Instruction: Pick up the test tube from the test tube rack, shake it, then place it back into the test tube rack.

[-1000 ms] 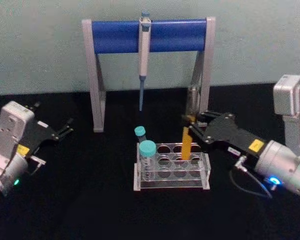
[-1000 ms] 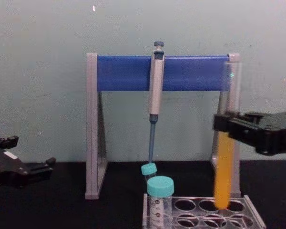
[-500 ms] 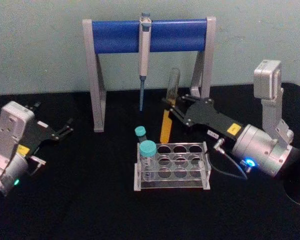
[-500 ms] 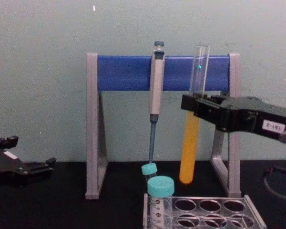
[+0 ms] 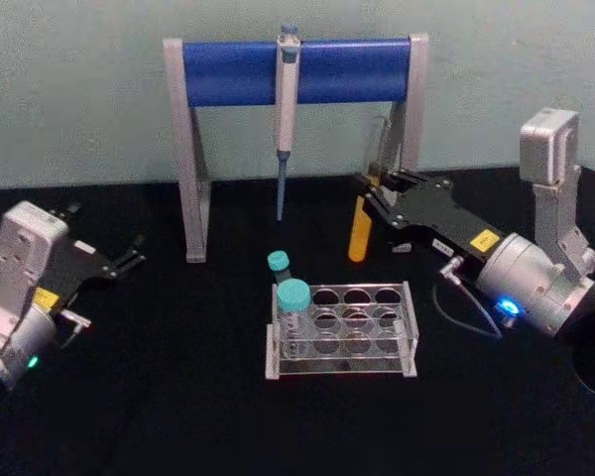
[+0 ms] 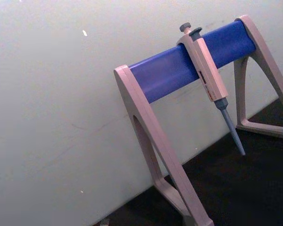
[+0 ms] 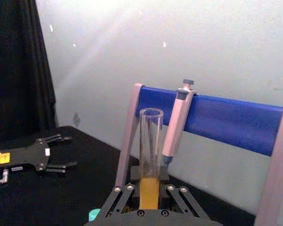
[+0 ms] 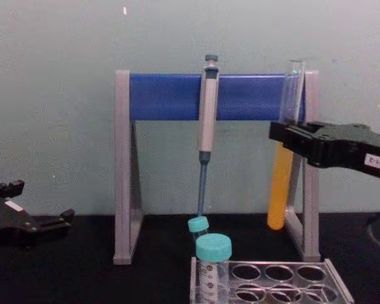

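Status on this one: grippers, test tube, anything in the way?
Right gripper shut on test tube, near upright, out of test tube rack. Left gripper open, parked at left. Pipette stand leg close behind the tube.

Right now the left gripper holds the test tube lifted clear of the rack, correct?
No, the right gripper holds the test tube, lifted clear of the test tube rack, as the head view shows; the left gripper sits open and idle.

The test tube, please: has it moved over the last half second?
Yes. The test tube, held by the right gripper, has shifted right, away from the pipette toward the stand's right leg.
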Robot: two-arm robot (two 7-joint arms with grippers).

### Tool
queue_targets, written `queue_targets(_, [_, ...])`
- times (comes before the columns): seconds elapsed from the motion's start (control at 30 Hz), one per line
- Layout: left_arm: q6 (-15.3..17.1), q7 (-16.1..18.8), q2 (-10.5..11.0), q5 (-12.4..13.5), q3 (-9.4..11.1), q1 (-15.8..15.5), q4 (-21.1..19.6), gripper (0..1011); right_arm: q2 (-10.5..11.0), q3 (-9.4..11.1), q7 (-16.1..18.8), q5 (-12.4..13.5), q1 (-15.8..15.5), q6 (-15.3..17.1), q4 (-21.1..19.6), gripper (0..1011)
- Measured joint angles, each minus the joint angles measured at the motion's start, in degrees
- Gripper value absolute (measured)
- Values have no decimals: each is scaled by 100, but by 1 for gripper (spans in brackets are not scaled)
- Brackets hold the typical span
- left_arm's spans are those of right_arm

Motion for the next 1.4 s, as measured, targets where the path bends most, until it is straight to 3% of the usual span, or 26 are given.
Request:
queue_targets(0.8, [0,0,0,0,0,0,0,1001,43,164,-36,-100,-156,67,-179,222])
queue_targets(1.13, [0,0,0,0,0,0,0,1001,341,389,-112,-113,-570,212,-590,222])
queue_targets(1.4, [0,0,0,0,0,0,0,1001,618,368,86,-27,-905,408,-1046,223])
